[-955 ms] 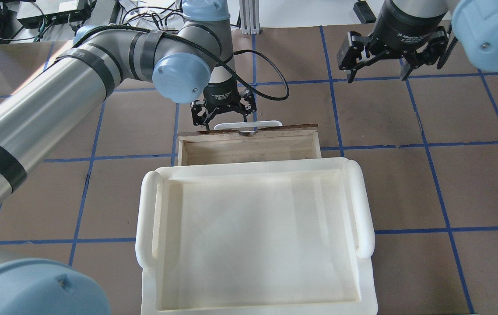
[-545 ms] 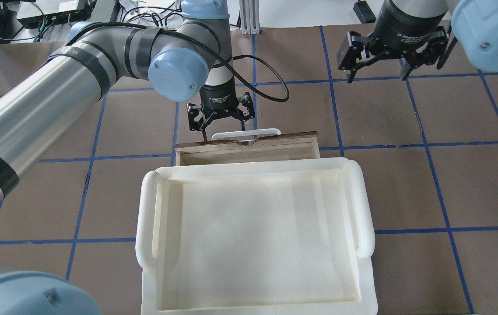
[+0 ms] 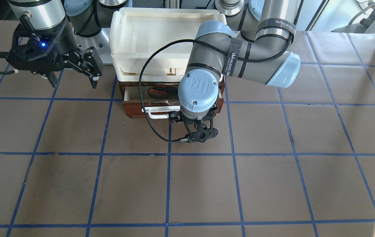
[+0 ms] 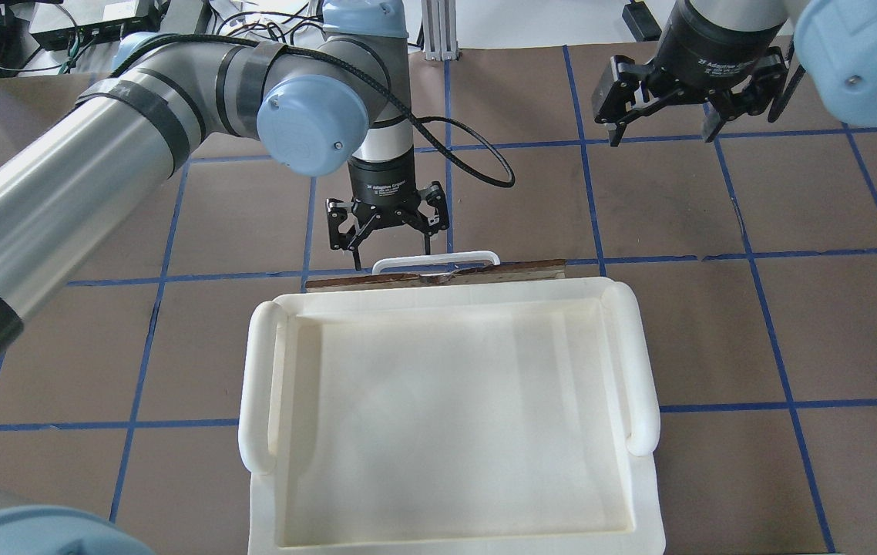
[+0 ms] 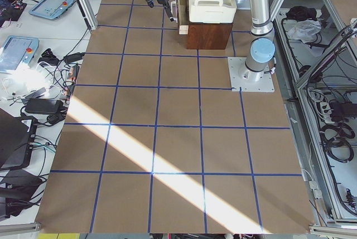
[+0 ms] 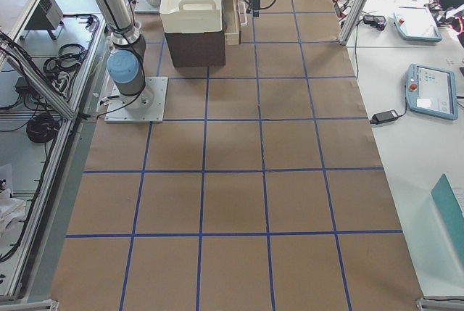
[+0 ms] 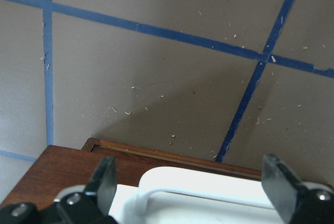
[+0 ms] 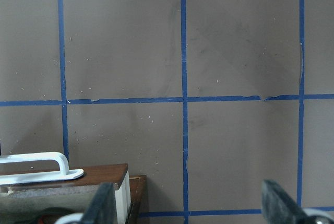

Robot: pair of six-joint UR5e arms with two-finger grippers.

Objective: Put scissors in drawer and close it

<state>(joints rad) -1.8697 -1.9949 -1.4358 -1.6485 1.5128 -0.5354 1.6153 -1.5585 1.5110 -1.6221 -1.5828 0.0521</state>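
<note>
From the front, the brown, blue-taped table [image 3: 273,184] holds one tray [image 3: 115,33] over one barely open drawer [image 3: 134,111] with one scissors [image 3: 161,92] inside; overhead, the left gripper [image 4: 391,247] just beside the handle [image 4: 477,254] and the right gripper [image 4: 662,136], two in all, gape empty; sideways, cluttered desks [image 5: 39,30].

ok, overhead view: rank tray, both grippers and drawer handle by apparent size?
1. cream tray
2. right gripper, though it sits nearer the camera
3. left gripper and drawer handle: similar span, not ranked
</note>
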